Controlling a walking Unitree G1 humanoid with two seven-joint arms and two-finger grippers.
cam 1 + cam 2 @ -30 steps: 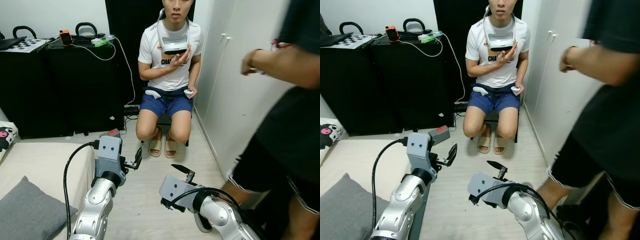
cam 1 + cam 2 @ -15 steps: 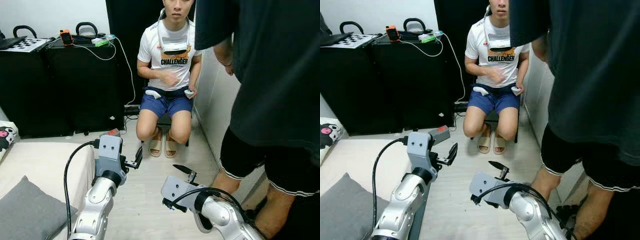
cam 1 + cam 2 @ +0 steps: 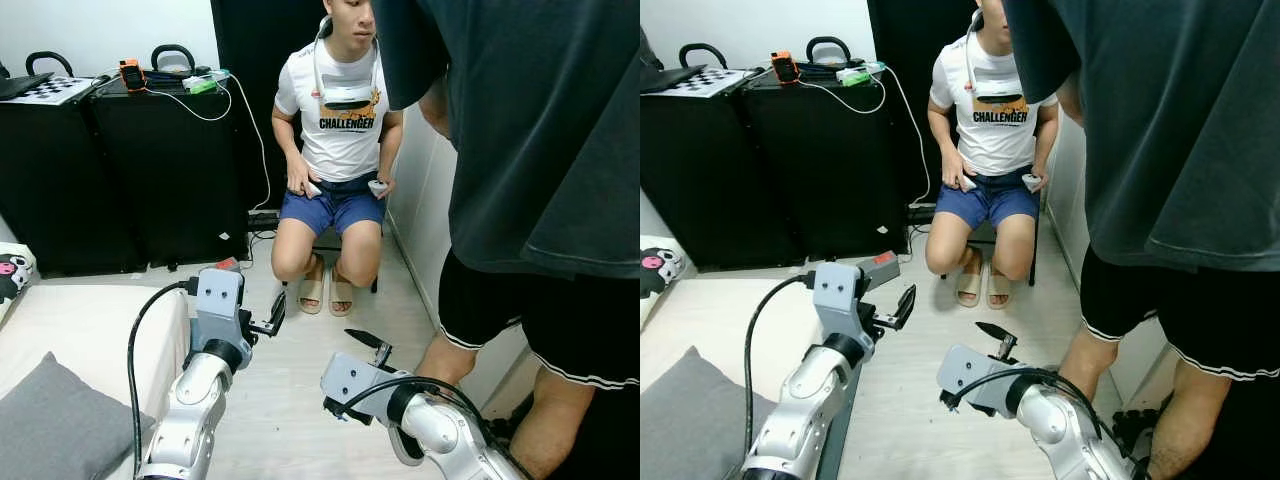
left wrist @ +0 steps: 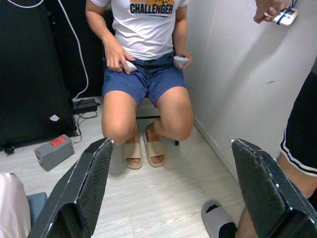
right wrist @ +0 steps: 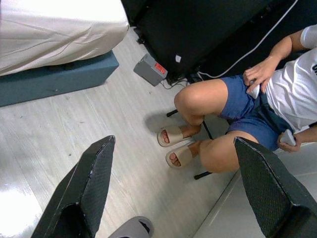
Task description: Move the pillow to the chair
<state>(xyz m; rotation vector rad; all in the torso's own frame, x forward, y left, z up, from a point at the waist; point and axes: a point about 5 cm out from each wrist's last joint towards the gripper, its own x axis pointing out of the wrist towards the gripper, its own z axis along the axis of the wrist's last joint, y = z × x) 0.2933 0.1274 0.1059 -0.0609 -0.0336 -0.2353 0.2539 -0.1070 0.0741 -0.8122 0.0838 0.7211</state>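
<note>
Dark-clothed, a standing person is seen at the right, close to the robot. A seated person occupies the chair ahead. The grey pillow is seen lying on the bed at lower left, apart from both grippers. The left gripper and right gripper are held above the floor, fingers spread wide, nothing grasped.

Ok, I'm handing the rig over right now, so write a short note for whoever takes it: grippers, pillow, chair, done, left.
Left gripper: open, holding nothing, raised over the floor beside the bed.
Right gripper: open, holding nothing, raised over the floor.
Grey pillow: lying on the bed, untouched.
Chair: a seated person occupies it; a standing person is close on the right.
Done: nothing.
Left: grasp the pillow, carry it to the chair.
</note>
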